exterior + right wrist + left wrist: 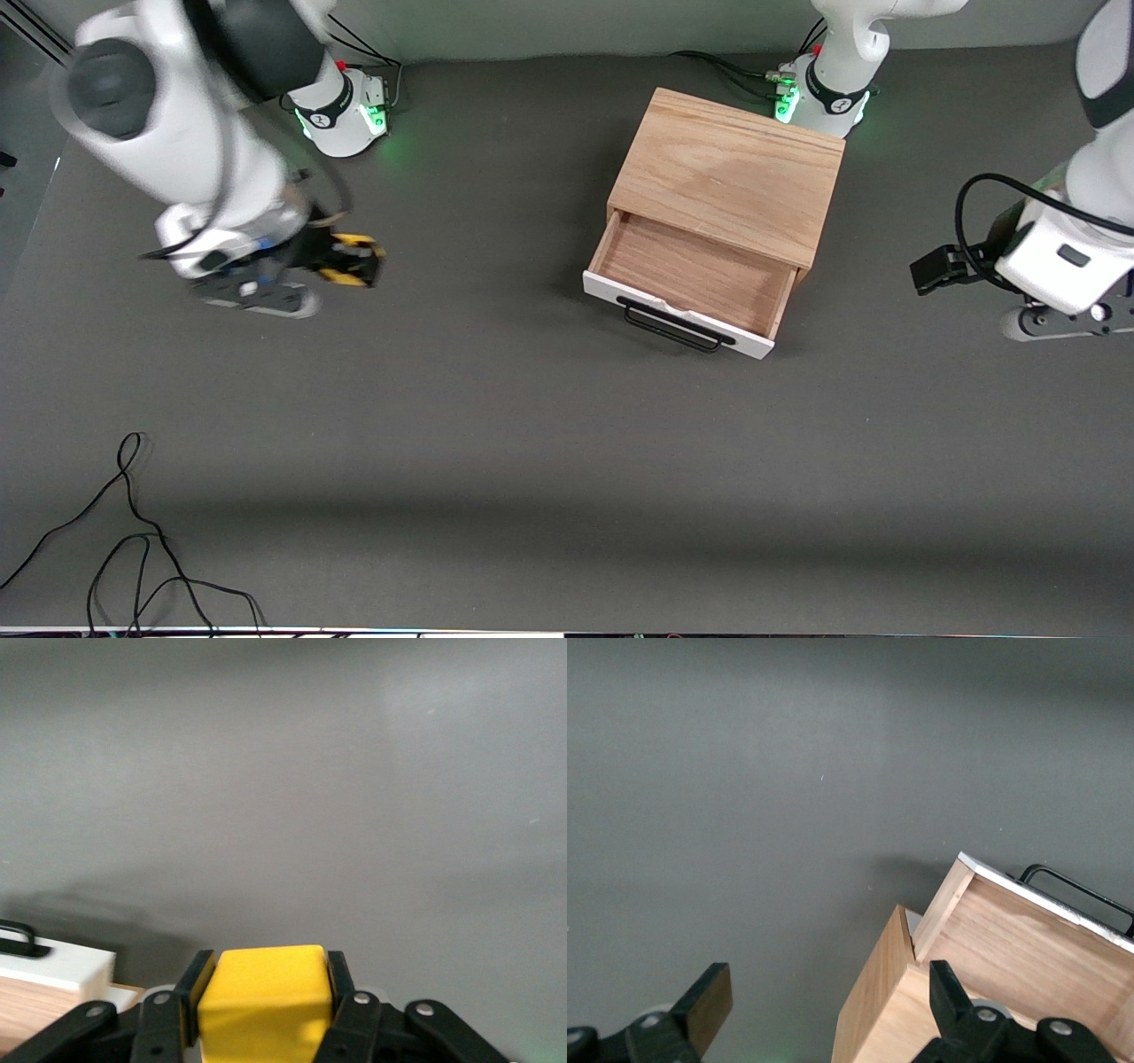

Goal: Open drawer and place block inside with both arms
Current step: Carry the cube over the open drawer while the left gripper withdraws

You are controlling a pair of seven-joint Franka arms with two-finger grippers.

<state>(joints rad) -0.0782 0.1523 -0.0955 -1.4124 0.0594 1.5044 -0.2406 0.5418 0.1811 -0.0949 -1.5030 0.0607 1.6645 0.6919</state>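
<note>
Grey felt-like table [567, 461] carries everything, matte and even, w/ black cable [133, 532] looped at the edge nearest the front cam, toward the right arm's end.

Cabinet [731, 173]: light-oak box, flat grained top, square edges, set askew. Drawer [695, 275] stands pulled out toward the front cam; shallow wood tray, bare inside, white front panel, long black bar handle [678, 326] running along that panel. Opening step looks done.

Right arm [177, 133] is white w/ dark joints. Right gripper [350, 261] hangs over bare table toward its own end, well apart from the drawer, jaws clamped on the block [263, 1001]. Block: small bright yellow cube, smooth faces, crisp edges, about as wide as the gap it fills, so no long axis to mind. It's up in the air in that grip, not yet in the drawer.

Key relation: tray lies sideways from the block, toward the left arm's end, open upward; its long axis runs w/ the handle. Carry probably needs to cross the table and come down over the tray floor, clear of the cabinet's top lip.

Left gripper [939, 270] hangs over table near the cabinet's side at the left arm's end, jaws wide apart, holding nothing; that arm waits. It's nearer the drawer, but the right arm has the cube.
</note>
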